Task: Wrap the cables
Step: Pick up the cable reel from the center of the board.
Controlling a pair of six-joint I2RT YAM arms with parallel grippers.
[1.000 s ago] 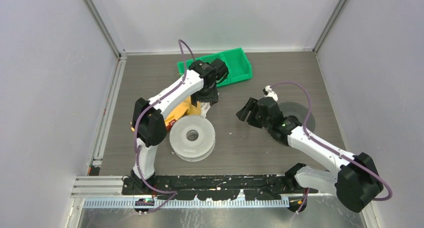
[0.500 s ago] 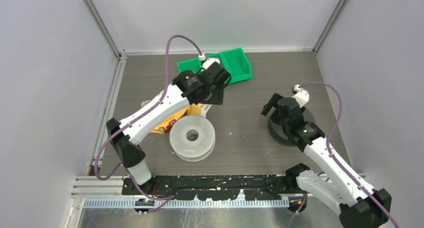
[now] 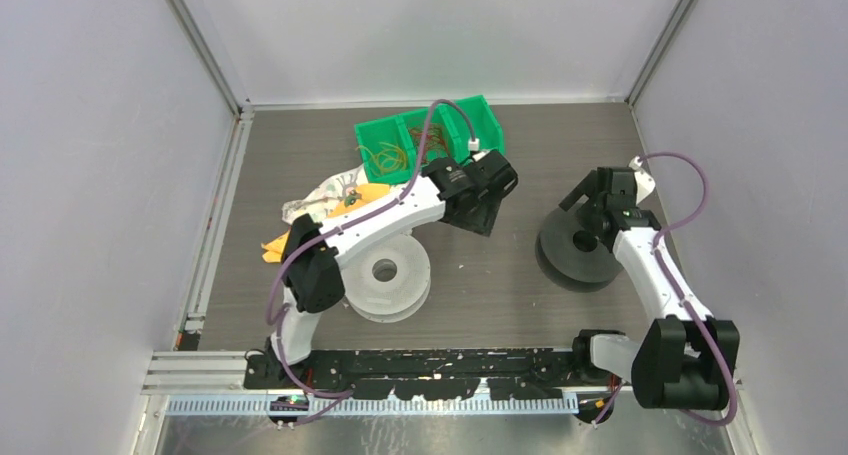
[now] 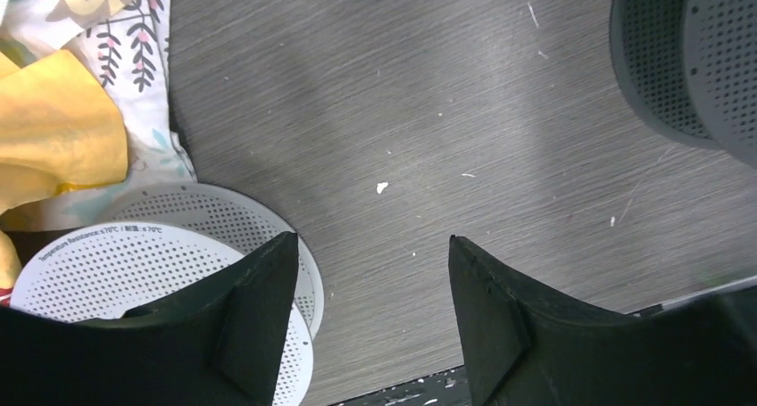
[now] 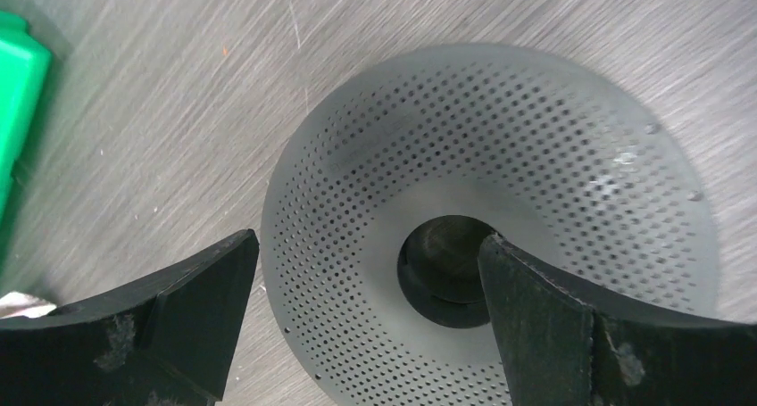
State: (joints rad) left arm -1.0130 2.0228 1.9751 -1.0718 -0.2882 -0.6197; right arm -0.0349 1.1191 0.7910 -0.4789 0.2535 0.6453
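The cables point(image 3: 386, 158) lie as a thin yellow and reddish-brown tangle inside the green bin point(image 3: 478, 115) at the back of the table. My left gripper point(image 3: 482, 213) point(image 4: 373, 245) hangs open and empty over bare table, between the white spool point(image 3: 385, 273) point(image 4: 107, 263) and the dark grey spool point(image 3: 575, 250) point(image 4: 687, 58). Over the dark grey spool point(image 5: 500, 183), my right gripper point(image 3: 580, 197) point(image 5: 368, 236) stands wide open. One of its fingers sits outside the spool's rim and the other by the hub hole. Neither wrist view shows a cable.
A patterned cloth point(image 3: 325, 190) point(image 4: 134, 31) and yellow material point(image 3: 365, 193) point(image 4: 54, 138) lie left of the white spool. A corner of the green bin point(image 5: 13, 85) shows at the left of the right wrist view. Grey walls close in the table on three sides.
My left arm swung right, off the bin and cloth, to the table's middle, uncovering the cables. My right gripper moved right and back over the dark spool and opened wider.
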